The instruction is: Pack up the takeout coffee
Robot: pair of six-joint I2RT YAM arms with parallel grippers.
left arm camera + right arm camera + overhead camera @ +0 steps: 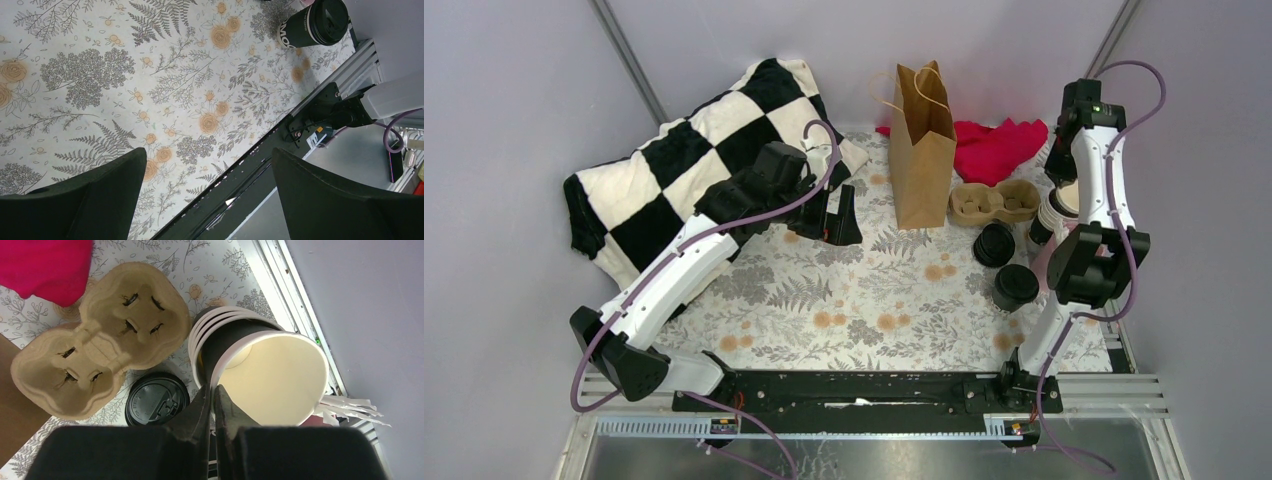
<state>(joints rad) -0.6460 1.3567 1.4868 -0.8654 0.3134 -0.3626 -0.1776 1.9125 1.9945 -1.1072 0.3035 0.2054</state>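
Note:
A stack of loose black lids and a takeout coffee cup, black with a black lid, stand right of centre on the floral cloth: the loose lids by the carrier, the cup nearer. The loose lids show in the right wrist view. My right gripper [211,387] is shut on the rim of an open paper cup [270,375], black outside and cream inside, the top of a nested stack [1054,212] at the right edge. My left gripper [836,215] hangs open and holds nothing left of the brown paper bag [922,150]; its fingers [90,200] frame bare cloth.
A two-hole cardboard cup carrier [994,203] lies right of the bag, with a red cloth [999,145] behind it. A checkered blanket [704,160] fills the back left. White paper-wrapped sticks [350,405] lie beside the cup stack, near the table rail [280,270].

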